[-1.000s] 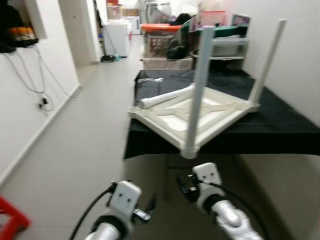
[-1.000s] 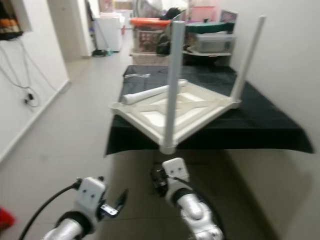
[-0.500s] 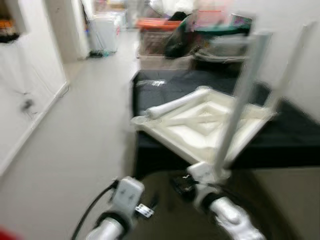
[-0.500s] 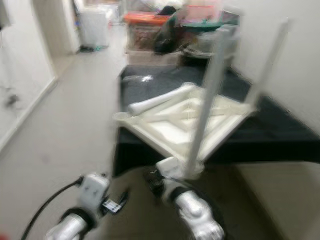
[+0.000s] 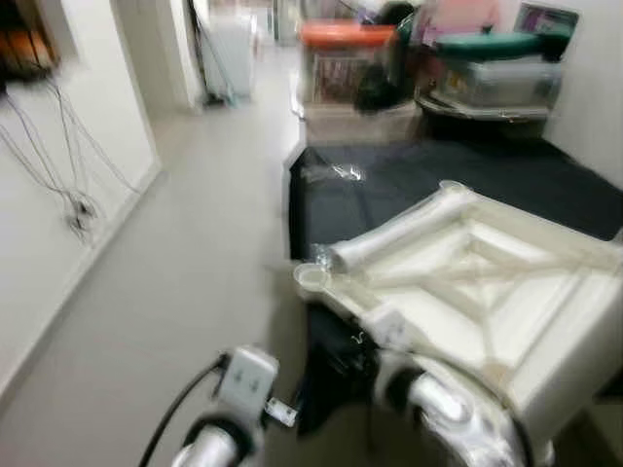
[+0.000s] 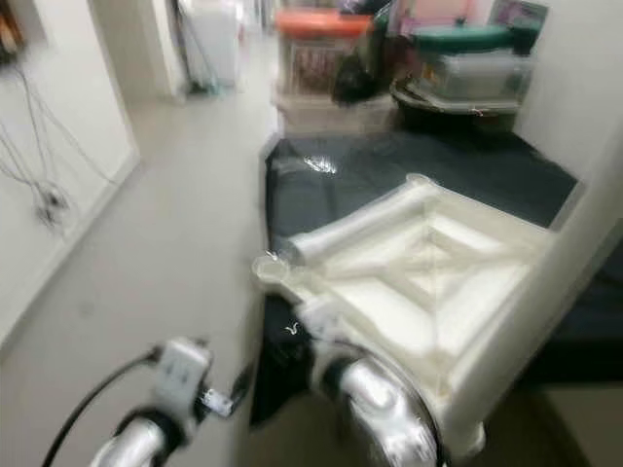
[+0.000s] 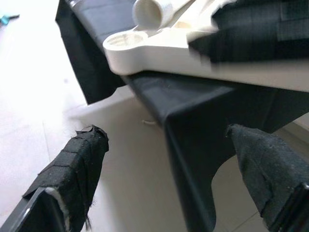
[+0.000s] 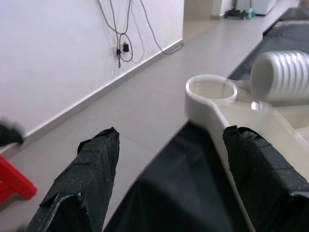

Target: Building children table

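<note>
A white children's table (image 5: 467, 292) lies upside down on a black-clothed table (image 5: 389, 180). A loose white leg (image 5: 389, 238) rests across its underside, with its ribbed end (image 8: 280, 72) beside an empty corner socket (image 5: 313, 279). An upright, blurred leg (image 6: 545, 292) rises from the near corner. My right gripper (image 8: 172, 131) is open, low by the black cloth just short of the socket (image 8: 211, 89). My left gripper (image 7: 166, 131) is open too, in front of the table's edge, looking slightly down at the same socket (image 7: 124, 41).
Storage boxes with an orange lid (image 5: 341, 34) and a green lid (image 5: 487, 44) stand behind the black table. Cables (image 5: 68, 175) hang on the left wall. A red stool (image 8: 14, 186) sits on the floor. Open tiled floor (image 5: 195, 243) runs along the left.
The camera has moved closer and tipped down, so the white table looms larger. Both arms are now nearer the table's near corner and the empty socket.
</note>
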You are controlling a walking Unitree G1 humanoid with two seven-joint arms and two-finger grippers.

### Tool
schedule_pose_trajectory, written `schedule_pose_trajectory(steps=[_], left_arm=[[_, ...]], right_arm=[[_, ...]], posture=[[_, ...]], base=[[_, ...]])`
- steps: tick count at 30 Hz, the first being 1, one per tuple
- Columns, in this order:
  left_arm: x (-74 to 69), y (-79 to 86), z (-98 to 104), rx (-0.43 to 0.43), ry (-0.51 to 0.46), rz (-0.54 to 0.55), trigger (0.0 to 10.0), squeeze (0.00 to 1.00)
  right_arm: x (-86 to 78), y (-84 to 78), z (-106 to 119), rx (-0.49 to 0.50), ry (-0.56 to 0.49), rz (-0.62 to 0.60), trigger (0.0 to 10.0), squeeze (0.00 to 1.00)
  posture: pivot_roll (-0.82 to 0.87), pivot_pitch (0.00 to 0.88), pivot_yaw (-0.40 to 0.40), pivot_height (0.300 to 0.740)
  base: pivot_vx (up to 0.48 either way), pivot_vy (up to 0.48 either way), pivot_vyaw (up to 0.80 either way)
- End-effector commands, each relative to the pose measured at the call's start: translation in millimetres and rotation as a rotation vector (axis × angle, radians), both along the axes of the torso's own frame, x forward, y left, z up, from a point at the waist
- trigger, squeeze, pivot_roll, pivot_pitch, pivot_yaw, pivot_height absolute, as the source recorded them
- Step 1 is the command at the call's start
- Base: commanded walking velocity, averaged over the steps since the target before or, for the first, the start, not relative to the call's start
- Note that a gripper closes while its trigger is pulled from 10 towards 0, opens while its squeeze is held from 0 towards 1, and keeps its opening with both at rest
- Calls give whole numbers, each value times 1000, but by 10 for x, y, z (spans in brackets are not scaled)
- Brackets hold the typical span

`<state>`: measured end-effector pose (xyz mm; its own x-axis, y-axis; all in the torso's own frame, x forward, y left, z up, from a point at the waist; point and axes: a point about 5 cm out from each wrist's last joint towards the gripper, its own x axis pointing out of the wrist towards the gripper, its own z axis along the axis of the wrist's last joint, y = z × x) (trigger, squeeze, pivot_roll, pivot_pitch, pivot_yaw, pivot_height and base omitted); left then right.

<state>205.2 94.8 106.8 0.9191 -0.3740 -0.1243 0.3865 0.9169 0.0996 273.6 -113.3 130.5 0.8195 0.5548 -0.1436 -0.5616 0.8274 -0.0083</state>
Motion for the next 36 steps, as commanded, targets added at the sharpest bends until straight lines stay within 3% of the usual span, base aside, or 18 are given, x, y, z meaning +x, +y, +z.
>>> schedule_pose_trajectory(steps=[1, 9, 12, 16, 19, 21, 27, 34, 35, 36], left_arm=[[-10, 35, -39, 12, 24, 8, 10000, 0], [-38, 13, -23, 5, 27, 5, 10000, 0], [-55, 2, -8, 0, 27, 0, 10000, 0], [-87, -18, 23, -6, 25, -4, 10000, 0], [-102, -25, 33, -6, 24, -7, 10000, 0], [-145, -53, 67, -10, 23, -14, 10000, 0], [-214, -104, 107, -21, 30, -17, 10000, 0], [-252, -148, 137, -28, 31, -18, 10000, 0], [-258, -161, 146, -29, 30, -19, 10000, 0], [-259, -166, 148, -31, 30, -19, 10000, 0]], right_arm=[[26, 27, 95, 24, -5, 24, 10000, 0], [221, -153, 210, -115, 71, 13, 10000, 0], [324, -246, 231, -170, 162, 6, 10000, 0], [521, -369, 295, -206, 227, -88, 10000, 0], [561, -372, 291, -215, 251, -85, 10000, 0], [648, -368, 215, -269, 346, -66, 10000, 0], [657, -301, 94, -328, 458, 35, 10000, 0], [754, -381, 106, -426, 461, 27, 10000, 0], [794, -421, 110, -462, 466, 26, 9333, 0], [810, -445, 108, -482, 470, 28, 9333, 0]], posture=[[39, 0, -56, 740], [30, 0, -58, 740], [26, 0, -59, 740], [22, 0, -63, 740], [21, 0, -67, 740], [20, 0, -73, 740], [23, 36, -98, 740], [15, 53, -113, 740], [12, 53, -118, 740], [10, 55, -118, 740]], base=[[0, 0, 0], [0, 0, 0], [0, 0, 0], [0, 0, 0], [0, 0, 0], [0, 0, 0], [0, 0, 0], [0, 0, 0], [0, 0, 0], [0, 0, 0]])
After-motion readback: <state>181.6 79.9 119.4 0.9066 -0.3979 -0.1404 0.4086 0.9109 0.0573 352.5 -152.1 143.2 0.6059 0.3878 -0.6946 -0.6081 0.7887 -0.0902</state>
